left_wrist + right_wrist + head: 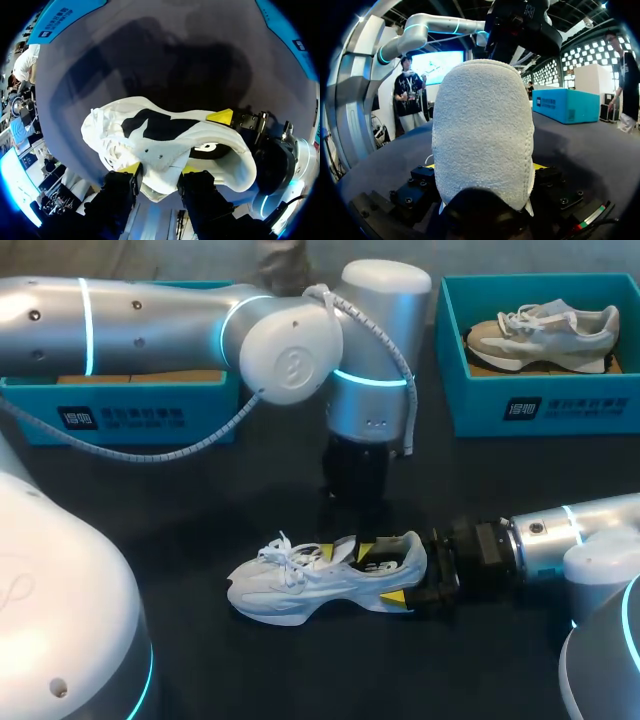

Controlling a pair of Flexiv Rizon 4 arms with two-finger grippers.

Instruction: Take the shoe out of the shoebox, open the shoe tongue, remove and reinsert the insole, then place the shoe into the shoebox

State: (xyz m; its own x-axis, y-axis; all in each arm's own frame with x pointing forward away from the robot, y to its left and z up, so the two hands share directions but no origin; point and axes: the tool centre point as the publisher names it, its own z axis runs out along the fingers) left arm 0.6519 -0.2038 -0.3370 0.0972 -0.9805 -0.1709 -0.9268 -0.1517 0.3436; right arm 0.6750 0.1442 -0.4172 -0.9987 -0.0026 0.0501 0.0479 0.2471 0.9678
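A white sneaker stands upright on the black table, laces toward my left. My right gripper comes in from the right and is shut on its heel, one yellow tip on each side. In the right wrist view the pale heel fills the space between the fingers. My left arm hangs over the shoe from behind. In the left wrist view my left gripper has both yellow tips against a white flap of the upper by the eyelets. The dark insole shows inside.
A teal shoebox at the back right holds a beige shoe. A second teal box stands at the back left, partly behind my left arm.
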